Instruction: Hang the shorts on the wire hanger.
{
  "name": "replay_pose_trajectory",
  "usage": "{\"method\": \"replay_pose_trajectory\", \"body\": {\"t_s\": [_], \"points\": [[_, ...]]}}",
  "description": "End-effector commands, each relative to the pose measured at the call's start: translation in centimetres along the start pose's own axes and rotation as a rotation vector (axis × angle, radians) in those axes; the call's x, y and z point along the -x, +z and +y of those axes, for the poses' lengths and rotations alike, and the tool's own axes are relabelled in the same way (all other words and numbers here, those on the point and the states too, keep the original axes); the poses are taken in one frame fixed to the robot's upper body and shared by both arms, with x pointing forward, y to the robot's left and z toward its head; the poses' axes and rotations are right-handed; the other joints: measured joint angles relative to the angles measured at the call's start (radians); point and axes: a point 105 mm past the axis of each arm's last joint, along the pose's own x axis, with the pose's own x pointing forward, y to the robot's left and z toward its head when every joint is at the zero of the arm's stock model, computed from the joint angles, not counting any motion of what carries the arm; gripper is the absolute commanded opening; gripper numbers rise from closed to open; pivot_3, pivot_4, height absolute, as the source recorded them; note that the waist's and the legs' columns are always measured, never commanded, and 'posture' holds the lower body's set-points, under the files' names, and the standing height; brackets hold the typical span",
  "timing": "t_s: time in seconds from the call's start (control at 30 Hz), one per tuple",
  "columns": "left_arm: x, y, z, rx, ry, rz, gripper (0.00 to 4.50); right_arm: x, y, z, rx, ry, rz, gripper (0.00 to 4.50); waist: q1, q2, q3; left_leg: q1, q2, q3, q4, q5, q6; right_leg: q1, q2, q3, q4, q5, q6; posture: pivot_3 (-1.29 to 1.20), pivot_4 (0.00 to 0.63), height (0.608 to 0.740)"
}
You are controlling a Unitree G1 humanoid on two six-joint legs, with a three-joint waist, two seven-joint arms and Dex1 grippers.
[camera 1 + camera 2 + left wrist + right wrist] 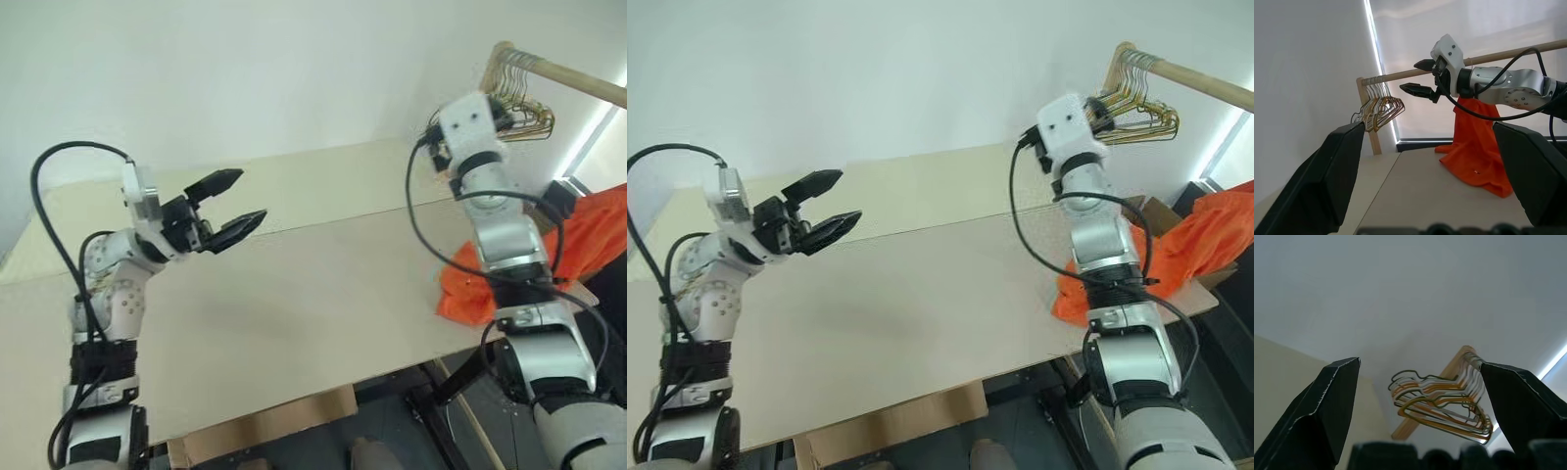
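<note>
You will find no readable brand or writing here. Your left gripper (233,204) is spread wide above the table (294,294) and holds nothing. Your right gripper (1419,77) is also wide apart and empty, raised near the bunch of hangers (1442,404) on the wooden rail (1410,73), not touching them. The shorts (1476,147) hang from the rail and pile on the table's right edge. I cannot tell the wire hanger apart in the bunch.

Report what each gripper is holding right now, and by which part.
Nothing is held. The left gripper is open over the table; the right gripper is open near the bunched hangers. The shorts are ungripped.
</note>
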Motion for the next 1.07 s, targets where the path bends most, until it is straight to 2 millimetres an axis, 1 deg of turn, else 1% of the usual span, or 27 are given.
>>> {"method": "replay_pose_trajectory", "body": {"t_s": [0.03,0.1,0.13,0.17,0.23,0.27,0.33,0.47,0.53,0.6,0.67,0.8,1.07], "points": [[1.3,1.0,-0.1,-0.029,0.046,0.053,4.5,0.4,2.2,2.1,-0.009,0.113,-0.078,4.48,0.017,-0.001,0.0,0.0,0.0,0.0,0.0,0.0,0.0,0.0,0.0,0.0,0.0,0.0,0.0,0.09,0.0,0.74],[2.4,0.7,-0.4,-0.031,0.079,0.086,4.5,0.6,2.0,3.6,0.007,0.157,-0.074,4.48,0.038,-0.001,0.001,0.0,0.0,0.0,-0.001,0.0,0.0,-0.002,0.0,0.0,0.001,0.0,0.0,0.11,0.0,0.74],[2.9,0.6,-0.6,-0.037,0.099,0.104,4.5,0.5,1.5,4.2,0.004,0.172,-0.039,4.48,0.046,-0.001,0.001,0.0,0.0,0.0,-0.002,0.0,0.0,-0.003,0.0,0.0,0.001,0.0,0.0,0.12,0.0,0.74],[3.4,0.4,-0.8,-0.045,0.115,0.116,4.5,0.5,0.9,4.8,-0.034,0.204,0.008,4.48,0.062,-0.002,0.001,0.0,0.0,0.0,-0.003,0.0,-0.001,-0.003,0.0,0.0,0.002,0.0,0.0,0.14,0.0,0.74],[4.2,0.2,-1.3,-0.05,0.144,0.14,4.5,0.8,0.5,5.5,-0.083,0.255,0.022,4.48,0.087,-0.003,0.002,-0.001,0.0,0.001,-0.005,0.001,-0.002,-0.007,0.0,0.0,0.002,0.0,-0.001,0.16,0.0,0.74],[4.6,0.1,-1.3,-0.052,0.175,0.153,4.5,1.1,0.4,6.1,-0.105,0.317,0.03,4.48,0.1,-0.003,0.002,-0.002,0.0,0.001,-0.006,0.002,-0.003,-0.009,0.0,0.0,0.003,0.0,-0.002,0.17,0.0,0.74],[5.3,-0.3,-1.4,-0.045,0.211,0.184,4.5,2.1,0.1,7.3,-0.101,0.444,0.026,4.48,0.128,-0.003,0.002,-0.006,0.0,0.001,-0.006,0.002,-0.004,-0.013,0.0,-0.001,0.003,0.0,-0.003,0.19,0.0,0.74],[6.2,-0.8,-1.9,-0.041,0.228,0.228,4.5,4.8,-0.6,9.3,-0.113,0.695,0.059,4.48,0.176,-0.003,0.002,-0.009,0.0,0.001,-0.006,0.002,-0.004,-0.014,0.0,-0.003,0.001,0.0,-0.003,0.2,0.0,0.74],[6.6,-1.1,-2.1,-0.021,0.234,0.248,4.5,6.2,-1.1,10.1,-0.111,0.793,0.083,4.48,0.188,-0.003,0.002,-0.009,0.0,0.001,-0.006,0.002,-0.004,-0.014,-0.001,-0.004,0.0,0.0,-0.003,0.2,0.0,0.74],[7.1,-1.6,-2.4,0.009,0.243,0.274,4.5,8.1,-1.6,11.0,-0.058,0.899,0.085,4.48,0.199,-0.004,0.002,-0.01,-0.001,0.001,-0.006,0.002,-0.004,-0.014,0.0,-0.004,-0.001,0.0,-0.003,0.2,0.0,0.74],[7.4,-1.9,-2.7,0.026,0.247,0.29,4.5,9.4,-1.9,11.5,-0.022,0.964,0.08,4.48,0.206,-0.004,0.002,-0.01,-0.002,0.001,-0.006,0.002,-0.004,-0.014,0.0,-0.005,-0.001,0.0,-0.004,0.2,0.0,0.74],[7.6,-2.3,-3.2,0.029,0.249,0.309,4.5,9.9,-2.2,12.0,-0.004,0.985,0.094,4.48,0.207,-0.005,0.003,-0.009,-0.001,0.001,-0.006,0.002,-0.004,-0.014,0.002,-0.005,0.001,-0.001,-0.006,0.21,0.0,0.74],[7.3,-2.6,-3.6,0.017,0.224,0.308,4.5,9.5,-2.3,12.1,-0.013,0.972,0.115,4.48,0.21,-0.005,0.003,-0.007,0.001,0.004,-0.006,0.003,-0.005,-0.012,0.006,-0.006,0.002,-0.001,-0.009,0.22,0.0,0.74]]}}
